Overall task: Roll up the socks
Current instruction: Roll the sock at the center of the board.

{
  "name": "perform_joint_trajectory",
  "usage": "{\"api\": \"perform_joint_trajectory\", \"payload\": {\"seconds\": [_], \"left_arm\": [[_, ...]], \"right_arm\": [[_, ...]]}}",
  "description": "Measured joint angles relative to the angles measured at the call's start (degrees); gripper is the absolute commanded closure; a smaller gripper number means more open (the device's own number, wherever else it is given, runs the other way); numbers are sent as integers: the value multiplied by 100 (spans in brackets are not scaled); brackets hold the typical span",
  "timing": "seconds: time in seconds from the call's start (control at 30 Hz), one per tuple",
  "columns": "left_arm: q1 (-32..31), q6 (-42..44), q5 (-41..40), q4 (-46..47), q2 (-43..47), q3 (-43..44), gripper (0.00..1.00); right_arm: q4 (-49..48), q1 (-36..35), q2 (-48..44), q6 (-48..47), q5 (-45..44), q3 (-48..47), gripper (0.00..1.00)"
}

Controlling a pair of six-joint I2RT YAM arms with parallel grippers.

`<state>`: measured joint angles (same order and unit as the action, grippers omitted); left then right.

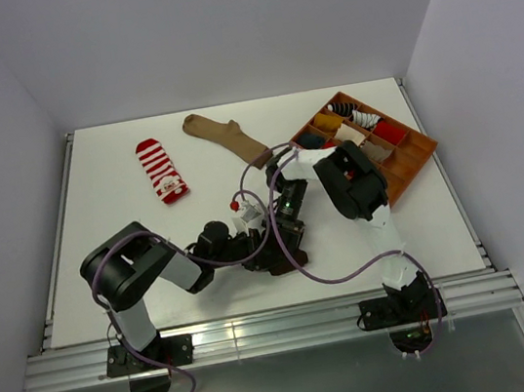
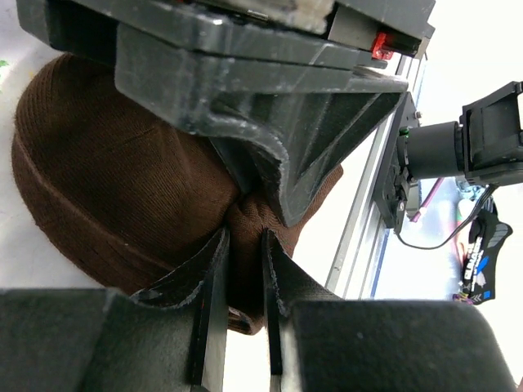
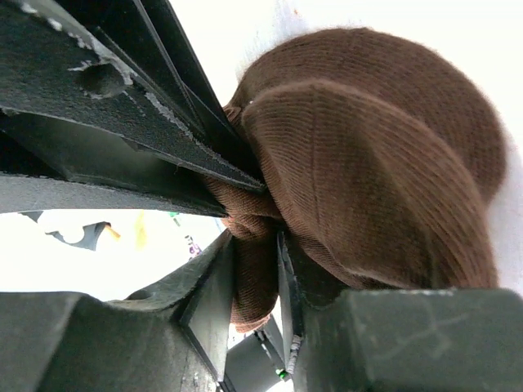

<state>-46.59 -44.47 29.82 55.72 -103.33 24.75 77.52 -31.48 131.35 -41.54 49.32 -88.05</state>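
A white table fills the middle of the frame. Pale grey walls stand at left, top and right. An aluminium rail runs along its lower edge, under even light.

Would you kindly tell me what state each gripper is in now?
Left gripper: shut on the dark brown knitted sock.
Right gripper: opening around the same sock.

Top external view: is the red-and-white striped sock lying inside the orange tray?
No: the striped sock lies flat on the table, well to the left of the orange tray.
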Motion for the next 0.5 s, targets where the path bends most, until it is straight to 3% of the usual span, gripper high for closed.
{"api": "perform_joint_trajectory", "payload": {"seconds": [0.5], "left_arm": [[0, -334, 50, 365, -310, 46, 100]], "right_arm": [[-645, 129, -605, 59, -289, 382, 53]]}}
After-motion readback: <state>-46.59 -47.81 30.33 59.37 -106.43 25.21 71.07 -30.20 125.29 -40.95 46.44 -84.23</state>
